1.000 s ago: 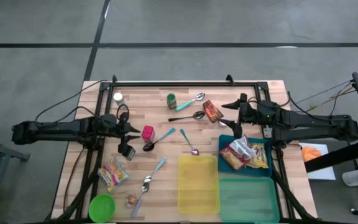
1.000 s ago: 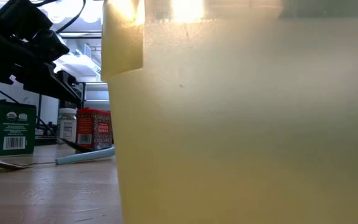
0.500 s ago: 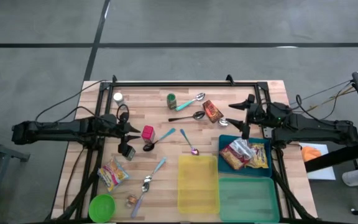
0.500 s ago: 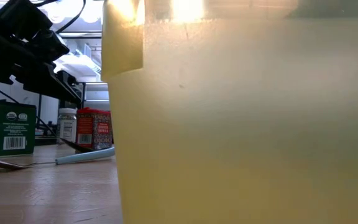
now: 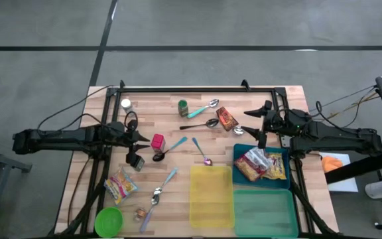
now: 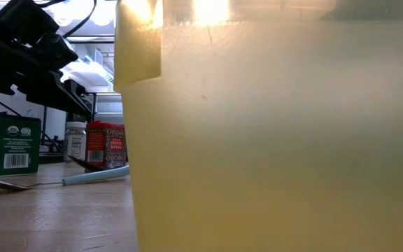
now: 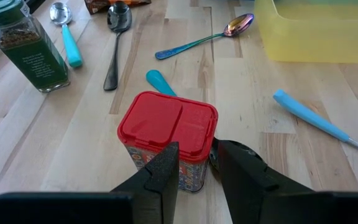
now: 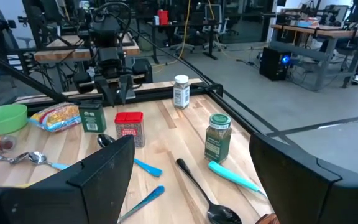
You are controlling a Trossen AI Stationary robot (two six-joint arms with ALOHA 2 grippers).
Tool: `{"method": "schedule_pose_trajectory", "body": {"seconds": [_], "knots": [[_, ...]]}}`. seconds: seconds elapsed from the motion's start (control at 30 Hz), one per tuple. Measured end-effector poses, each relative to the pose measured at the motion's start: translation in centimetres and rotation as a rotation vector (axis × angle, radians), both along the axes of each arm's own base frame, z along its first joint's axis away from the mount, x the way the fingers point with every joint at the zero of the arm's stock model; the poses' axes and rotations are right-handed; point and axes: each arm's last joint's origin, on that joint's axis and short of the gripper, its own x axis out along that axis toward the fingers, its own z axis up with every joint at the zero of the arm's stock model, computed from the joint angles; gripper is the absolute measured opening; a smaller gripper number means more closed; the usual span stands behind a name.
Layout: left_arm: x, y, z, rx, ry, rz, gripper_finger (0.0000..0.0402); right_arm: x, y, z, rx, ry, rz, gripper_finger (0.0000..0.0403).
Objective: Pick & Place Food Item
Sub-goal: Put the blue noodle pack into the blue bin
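Snack bag (image 5: 262,164) is lying in blue tray (image 5: 240,151), unmoved; right pincer (image 5: 260,125) is hovering beside tray, open, empty; left pincer (image 5: 140,137), part-closed, empty, waiting well apart.

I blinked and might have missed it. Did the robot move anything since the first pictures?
Only the right arm moved. Its open right gripper pulled back toward the table's right edge, away from the spoons, and now hangs just behind the blue tray. It grabbed and dropped nothing. The left gripper stayed beside the red-lidded spice tin, and the snack bags and yellow bin did not shift.
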Motion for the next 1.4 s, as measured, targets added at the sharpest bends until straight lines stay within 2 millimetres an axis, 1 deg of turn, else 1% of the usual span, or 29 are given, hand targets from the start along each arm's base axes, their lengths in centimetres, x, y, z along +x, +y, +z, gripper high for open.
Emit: {"method": "schedule_pose_trajectory", "body": {"seconds": [0.83, 1.0, 1.1, 1.13, 1.23, 1.3, 1.4], "knots": [[0.0, 0.0, 0.0, 0.000, 0.001, 0.000, 0.0115, 0.0, 0.0, 0.0, -0.002, 0.001, -0.001, 0.0315], [0.0, -0.1, 0.0, -0.022, 0.003, -0.014, 0.0115, 0.0, 0.0, 0.0, -0.003, 0.001, -0.001, 0.0315], [0.0, -0.1, 0.1, -0.064, -0.013, 0.016, 0.0115, 0.0, 0.0, 0.0, -0.001, 0.001, -0.001, 0.0315], [0.2, -0.1, 0.2, -0.102, -0.036, 0.039, 0.0115, 0.0, 0.0, 0.0, -0.002, 0.001, -0.001, 0.0315], [0.7, 0.0, 1.1, -0.314, -0.159, 0.167, 0.0115, 0.0, 0.0, 0.0, -0.001, 0.001, -0.001, 0.0315], [0.8, 0.1, 1.5, -0.427, -0.204, 0.236, 0.0115, 0.0, 0.0, 0.0, -0.003, 0.001, -0.001, 0.0315], [0.8, 0.1, 1.5, -0.466, -0.208, 0.264, 0.0115, 0.0, 0.0, 0.0, -0.001, 0.001, -0.001, 0.0315]]}}
